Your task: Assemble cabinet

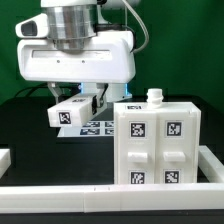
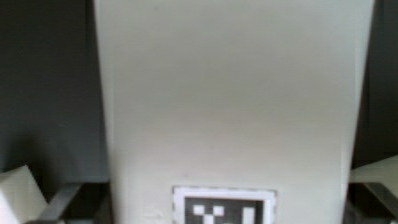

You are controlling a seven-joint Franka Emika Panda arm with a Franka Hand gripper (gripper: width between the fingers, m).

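Observation:
The cabinet body, a large white box with recessed panels and several black-and-white tags, stands upright on the exterior view's right, with a small white knob on top. My gripper hangs to the box's left, above the table, shut on a smaller white tagged panel. In the wrist view this panel fills the middle, its tag near my gripper. Dark fingers flank it on both sides.
The marker board lies flat on the black table behind the held panel. A white rail runs along the front and continues up the exterior view's right. Another white piece shows at the left edge.

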